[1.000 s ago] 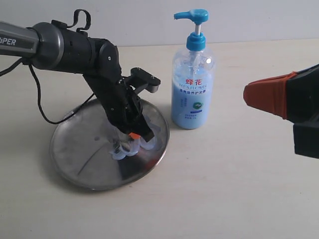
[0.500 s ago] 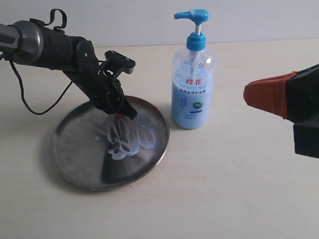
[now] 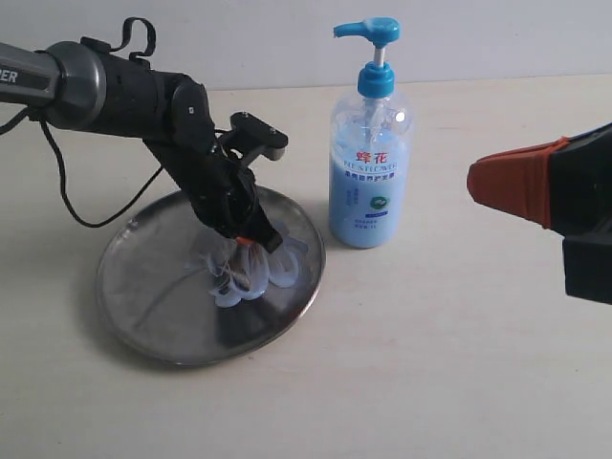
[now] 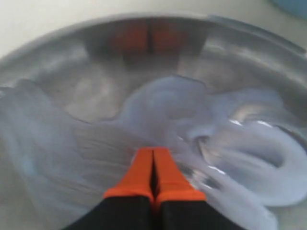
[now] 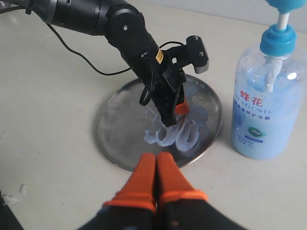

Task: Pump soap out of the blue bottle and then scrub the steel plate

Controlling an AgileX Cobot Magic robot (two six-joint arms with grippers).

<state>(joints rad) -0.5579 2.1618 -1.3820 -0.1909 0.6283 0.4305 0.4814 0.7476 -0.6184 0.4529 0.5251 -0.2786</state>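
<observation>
The steel plate [image 3: 143,316] lies on the table left of the blue bottle [image 3: 370,182], which stands upright. Pale blue soap [image 3: 251,273] is smeared in glossy loops on the plate's right half. My left gripper [image 3: 258,241] is shut, its orange tips down in the soap [image 4: 249,143] on the plate [image 4: 57,62]. In the left wrist view the left gripper [image 4: 153,152] holds nothing. My right gripper [image 5: 157,157] is shut and empty, hanging above the table away from the plate; the exterior view has the right gripper [image 3: 473,182] right of the bottle [image 5: 261,105].
A black cable [image 3: 76,206] loops from the left arm over the table beside the plate. A small white scrap [image 5: 14,195] lies on the table at the edge of the right wrist view. The pale tabletop [image 3: 430,363] stretches in front.
The left gripper swept back across the plate and then came forward again over the soap, smearing it. The right gripper and the bottle have not moved.
</observation>
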